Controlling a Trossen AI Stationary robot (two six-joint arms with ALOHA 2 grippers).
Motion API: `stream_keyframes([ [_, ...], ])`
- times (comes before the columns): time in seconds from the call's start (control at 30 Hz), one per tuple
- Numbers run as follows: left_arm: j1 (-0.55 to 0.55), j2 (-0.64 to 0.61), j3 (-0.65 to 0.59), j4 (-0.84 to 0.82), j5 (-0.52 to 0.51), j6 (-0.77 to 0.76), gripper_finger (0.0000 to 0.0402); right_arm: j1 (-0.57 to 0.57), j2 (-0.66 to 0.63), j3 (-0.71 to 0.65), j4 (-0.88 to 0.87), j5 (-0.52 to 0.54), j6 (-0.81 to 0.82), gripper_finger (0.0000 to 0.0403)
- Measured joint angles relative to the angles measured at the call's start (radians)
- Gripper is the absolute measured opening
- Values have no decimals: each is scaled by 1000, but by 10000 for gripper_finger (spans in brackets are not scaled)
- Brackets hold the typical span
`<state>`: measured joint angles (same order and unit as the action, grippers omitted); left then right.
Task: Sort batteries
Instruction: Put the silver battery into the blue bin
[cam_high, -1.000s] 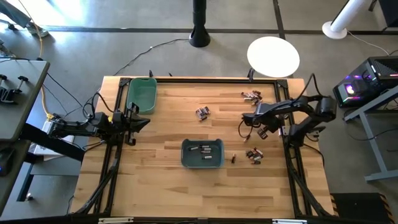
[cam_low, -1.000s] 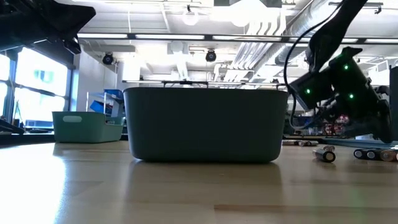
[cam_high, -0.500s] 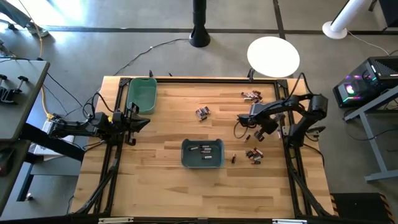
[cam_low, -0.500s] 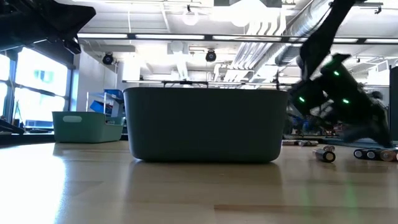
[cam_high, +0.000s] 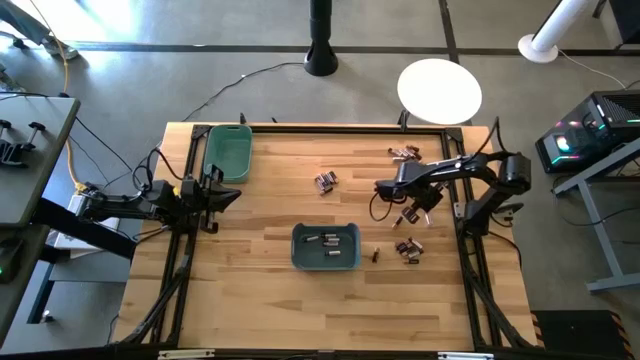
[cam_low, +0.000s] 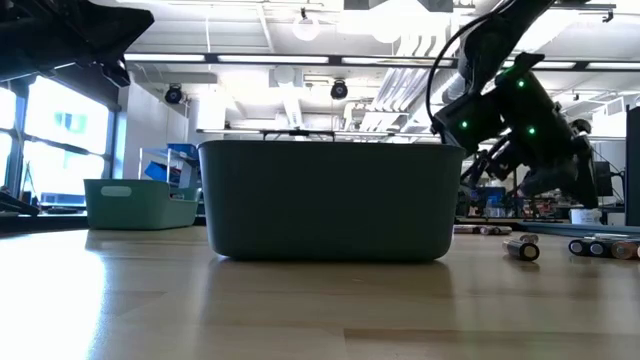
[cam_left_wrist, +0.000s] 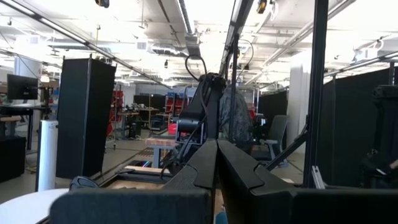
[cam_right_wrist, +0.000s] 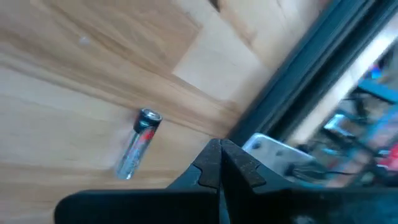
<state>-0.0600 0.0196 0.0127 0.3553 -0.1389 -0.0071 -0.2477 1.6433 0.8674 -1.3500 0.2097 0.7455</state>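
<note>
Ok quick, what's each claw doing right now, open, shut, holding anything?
Left claw: shut, holding nothing, parked at the table's left edge.
Right claw: shut, nothing visible between its fingers, above the table's right side.

low view: bin (cam_low: 330, 200) hides batts inside | batts (cam_high: 408, 248) too small for type

We saw a table (cam_high: 260, 300) of pale wood planks, smooth with a soft sheen that mirrored the bin at lower centre. That dark teal bin (cam_low: 330, 200) looked like matt plastic, as did the green bin (cam_high: 227, 152) at upper left. The batteries (cam_high: 324, 181) gleamed metallic; one battery (cam_right_wrist: 139, 143) showed a glossy silver jacket, possibly foil-wrapped. Both arms seemed matt black.
</note>
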Motion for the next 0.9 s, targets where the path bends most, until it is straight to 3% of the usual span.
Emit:
stream_keyframes([
  [0.13,0,0,0,0,1,0,5,15,-94,-18,106,-84,36,34],
  [0.37,0,0,0,0,3,0,5,79,-329,-90,311,-109,248,160],
  [0.5,0,0,0,-10,3,0,5,115,-371,-188,451,-113,354,205],
  [0.73,0,0,0,-17,-1,2,5,147,-368,-312,692,-109,410,205],
  [0.9,0,0,0,-15,-2,1,5,153,-366,-336,708,-114,425,188],
])
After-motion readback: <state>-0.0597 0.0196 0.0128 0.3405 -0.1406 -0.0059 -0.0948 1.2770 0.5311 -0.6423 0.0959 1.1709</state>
